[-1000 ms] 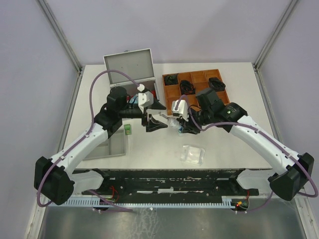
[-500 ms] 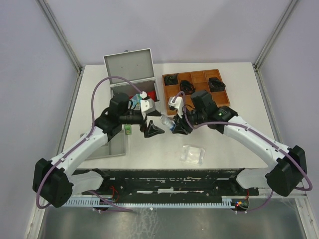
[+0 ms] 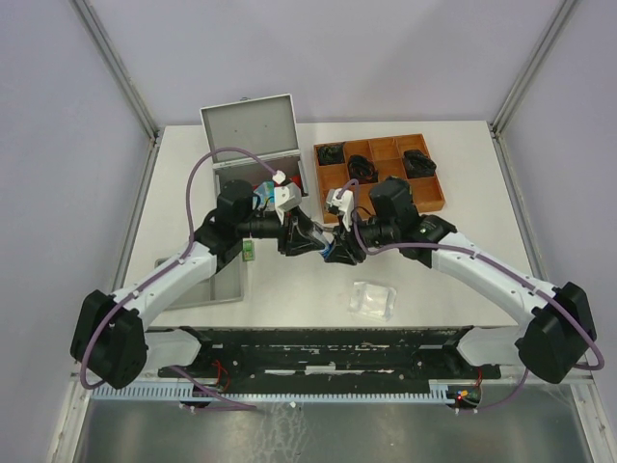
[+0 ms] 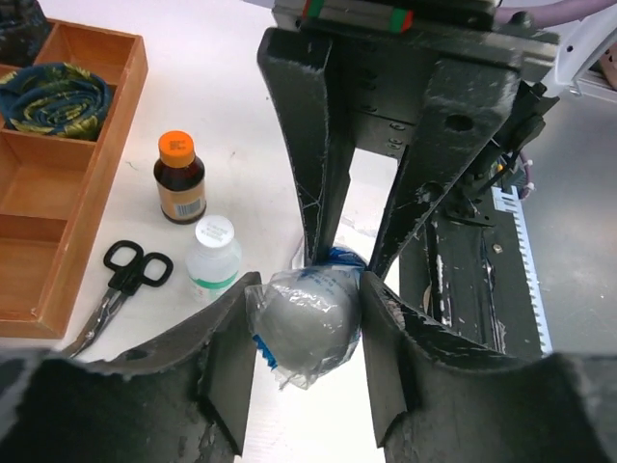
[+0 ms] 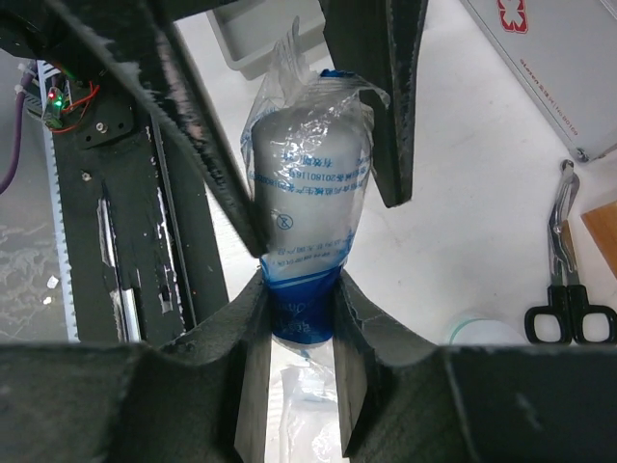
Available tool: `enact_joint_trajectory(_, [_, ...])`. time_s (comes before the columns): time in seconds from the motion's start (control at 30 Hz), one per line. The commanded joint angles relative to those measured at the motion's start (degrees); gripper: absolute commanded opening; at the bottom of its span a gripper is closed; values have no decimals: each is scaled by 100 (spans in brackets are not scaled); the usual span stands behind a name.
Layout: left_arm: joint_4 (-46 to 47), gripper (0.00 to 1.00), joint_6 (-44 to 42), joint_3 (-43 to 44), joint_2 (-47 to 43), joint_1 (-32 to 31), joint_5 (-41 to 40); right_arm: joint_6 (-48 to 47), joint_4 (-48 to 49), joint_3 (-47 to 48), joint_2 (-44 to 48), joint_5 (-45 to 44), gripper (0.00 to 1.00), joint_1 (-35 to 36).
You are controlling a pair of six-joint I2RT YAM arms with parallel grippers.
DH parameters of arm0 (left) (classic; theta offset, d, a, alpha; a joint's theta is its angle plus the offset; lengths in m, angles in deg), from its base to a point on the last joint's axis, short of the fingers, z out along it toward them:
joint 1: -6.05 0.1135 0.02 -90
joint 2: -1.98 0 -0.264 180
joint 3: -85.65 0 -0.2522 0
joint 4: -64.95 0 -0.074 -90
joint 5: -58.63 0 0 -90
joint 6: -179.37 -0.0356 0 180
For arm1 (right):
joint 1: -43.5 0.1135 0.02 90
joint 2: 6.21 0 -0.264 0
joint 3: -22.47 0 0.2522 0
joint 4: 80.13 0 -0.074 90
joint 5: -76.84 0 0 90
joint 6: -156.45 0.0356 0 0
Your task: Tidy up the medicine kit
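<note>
The medicine kit (image 3: 249, 126) stands open at the back left, its grey lid upright; its side with the red mark shows in the right wrist view (image 5: 554, 68). A wrapped white roll in clear and blue plastic (image 5: 304, 183) hangs between both grippers above the table middle (image 3: 326, 247). My right gripper (image 5: 301, 309) is shut on its blue end. My left gripper (image 4: 305, 338) has its fingers pressed on both sides of the roll's white end (image 4: 307, 323). In the top view the left gripper (image 3: 310, 239) and the right gripper (image 3: 339, 251) meet tip to tip.
A brown wooden tray (image 3: 432, 198) with dark rolls sits at the back right. A brown bottle (image 4: 179, 178), a white bottle (image 4: 214, 253) and black scissors (image 4: 120, 280) lie near it. A clear plastic packet (image 3: 374, 299) lies at the front. A grey insert tray (image 3: 214, 280) lies at the left.
The two grippers moved together over the table middle. The left gripper, open and apart earlier, has closed round the free end of the roll held by the right gripper.
</note>
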Motion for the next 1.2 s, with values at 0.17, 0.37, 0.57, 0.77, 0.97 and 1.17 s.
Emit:
enact_joint_trajectory(0.17, [-451,15,-231,215,44,17,388,78,330,23,293,-65,48,22])
enact_joint_trajectory(0.37, [-2344,3,-1700,869,-31,83,-305,-230,-273,266,218,-439,73,22])
enact_joint_trajectory(0.57, [-4968,3,-3140,2054,251,174,-2070,-687,-747,353,348,-599,82,21])
enact_joint_trajectory(0.77, [-6918,3,-3678,2727,613,877,-2875,-934,-898,306,558,-853,82,-20])
enact_joint_trajectory(0.97, [-8034,3,-4146,2598,864,1634,-3325,-1009,-941,268,616,-980,82,-92])
enact_joint_trajectory(1.17, [-8323,3,-4333,2225,1232,1964,-3498,-1043,-983,287,549,-987,82,-121])
